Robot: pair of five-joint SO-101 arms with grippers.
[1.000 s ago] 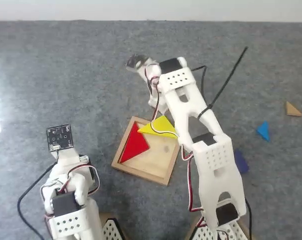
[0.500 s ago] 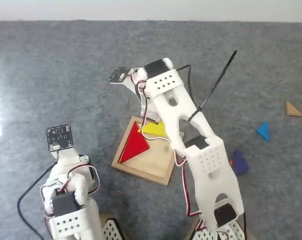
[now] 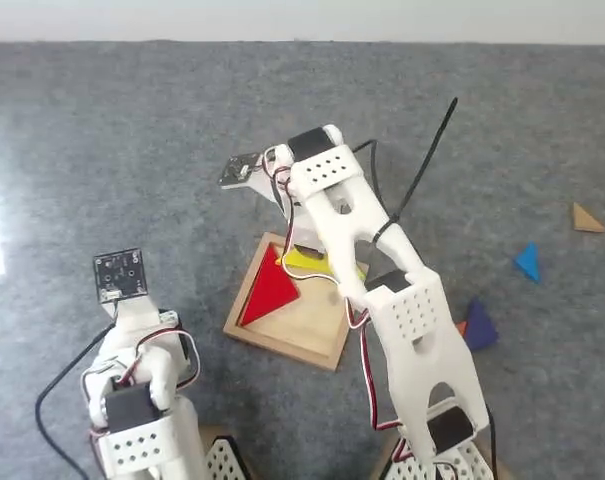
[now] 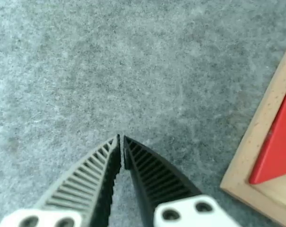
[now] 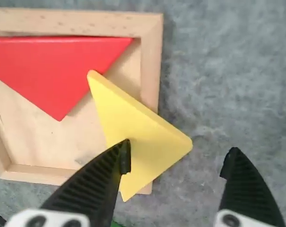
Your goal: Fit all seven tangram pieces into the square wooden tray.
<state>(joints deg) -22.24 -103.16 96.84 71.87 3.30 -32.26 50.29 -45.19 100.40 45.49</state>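
Square wooden tray [image 3: 304, 322] lies mid-tabletop [image 3: 132, 130]. The large red triangle [image 3: 269, 288] lies flat in its 9 o'clock half. The yellow triangle [image 3: 307, 262] sits tilted across the 12 o'clock rim. The right jaws are spread, with one fingertip [image 5: 124, 158] over that piece. The left jaws are pressed together over bare tabletop at the tray's 8 o'clock. Blue triangle [image 3: 527, 262] and tan triangle [image 3: 585, 218] lie well apart at 3 o'clock.
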